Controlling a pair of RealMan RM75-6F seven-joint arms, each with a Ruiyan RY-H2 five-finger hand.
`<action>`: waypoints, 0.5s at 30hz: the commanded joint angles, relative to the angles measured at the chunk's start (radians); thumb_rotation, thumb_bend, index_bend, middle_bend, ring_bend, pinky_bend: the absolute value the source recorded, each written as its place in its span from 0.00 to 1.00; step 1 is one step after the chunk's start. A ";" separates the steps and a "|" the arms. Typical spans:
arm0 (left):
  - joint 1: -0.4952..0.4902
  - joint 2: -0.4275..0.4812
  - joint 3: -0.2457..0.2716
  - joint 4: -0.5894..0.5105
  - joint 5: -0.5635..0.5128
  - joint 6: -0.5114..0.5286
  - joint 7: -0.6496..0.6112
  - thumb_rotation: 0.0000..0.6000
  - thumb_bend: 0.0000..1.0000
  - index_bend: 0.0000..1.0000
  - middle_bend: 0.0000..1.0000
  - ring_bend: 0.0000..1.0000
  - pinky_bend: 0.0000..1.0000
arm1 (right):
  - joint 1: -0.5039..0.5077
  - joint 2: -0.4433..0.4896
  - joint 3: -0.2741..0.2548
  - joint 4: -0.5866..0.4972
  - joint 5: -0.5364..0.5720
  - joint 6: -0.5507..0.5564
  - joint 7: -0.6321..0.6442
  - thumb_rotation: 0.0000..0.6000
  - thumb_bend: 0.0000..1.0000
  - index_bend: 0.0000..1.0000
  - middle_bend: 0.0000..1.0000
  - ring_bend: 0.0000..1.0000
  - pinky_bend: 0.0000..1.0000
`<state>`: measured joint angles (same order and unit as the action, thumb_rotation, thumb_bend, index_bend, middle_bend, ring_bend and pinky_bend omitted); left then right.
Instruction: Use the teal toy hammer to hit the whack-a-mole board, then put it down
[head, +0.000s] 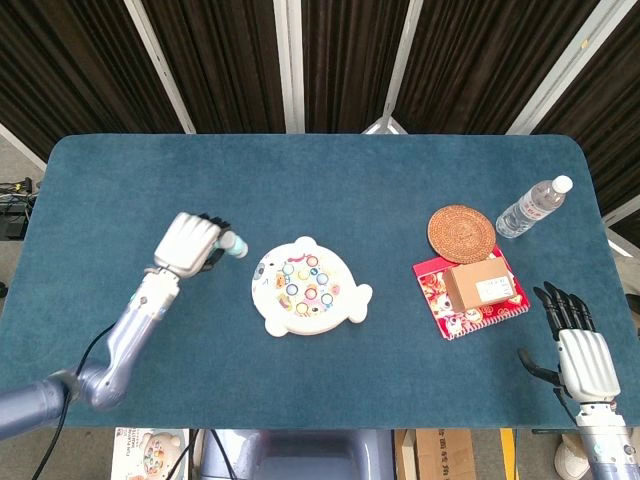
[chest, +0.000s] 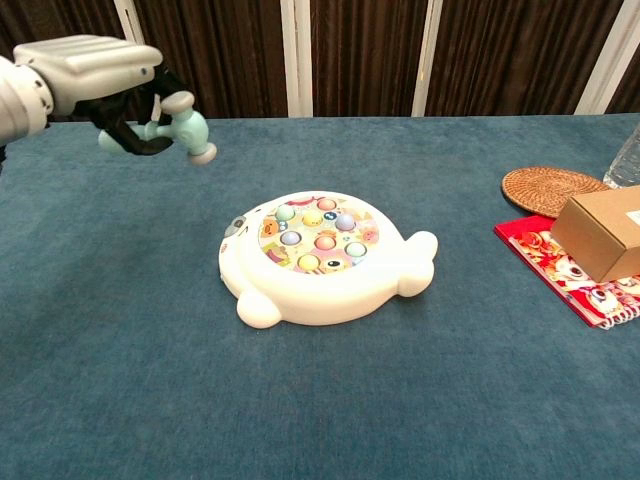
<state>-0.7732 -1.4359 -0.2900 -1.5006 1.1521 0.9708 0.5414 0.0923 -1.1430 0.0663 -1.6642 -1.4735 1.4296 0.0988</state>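
My left hand grips the teal toy hammer, lifted well above the table, just left of the whack-a-mole board. The hammer head points toward the board. The white whack-a-mole board, with several pastel buttons on top, lies flat at the table's middle. My right hand hovers open near the front right corner, fingers spread, holding nothing. It does not show in the chest view.
A red booklet with a cardboard box on it lies right of the board. Behind them are a woven coaster and a water bottle. The blue table edge runs close beside the right hand.
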 joint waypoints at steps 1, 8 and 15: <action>-0.099 -0.026 -0.054 -0.016 -0.117 -0.067 0.106 1.00 0.63 0.71 0.59 0.51 0.64 | 0.006 0.001 0.003 -0.006 0.013 -0.017 0.007 1.00 0.30 0.00 0.00 0.00 0.00; -0.209 -0.110 -0.057 0.019 -0.234 -0.098 0.222 1.00 0.63 0.71 0.59 0.51 0.64 | 0.018 0.002 0.008 -0.014 0.036 -0.047 0.020 1.00 0.30 0.00 0.00 0.00 0.00; -0.279 -0.165 -0.025 0.055 -0.312 -0.107 0.292 1.00 0.63 0.71 0.60 0.51 0.64 | 0.016 0.013 0.014 -0.021 0.052 -0.052 0.043 1.00 0.30 0.00 0.00 0.00 0.00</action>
<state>-1.0442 -1.5937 -0.3214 -1.4518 0.8486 0.8673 0.8274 0.1091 -1.1303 0.0797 -1.6845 -1.4217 1.3779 0.1411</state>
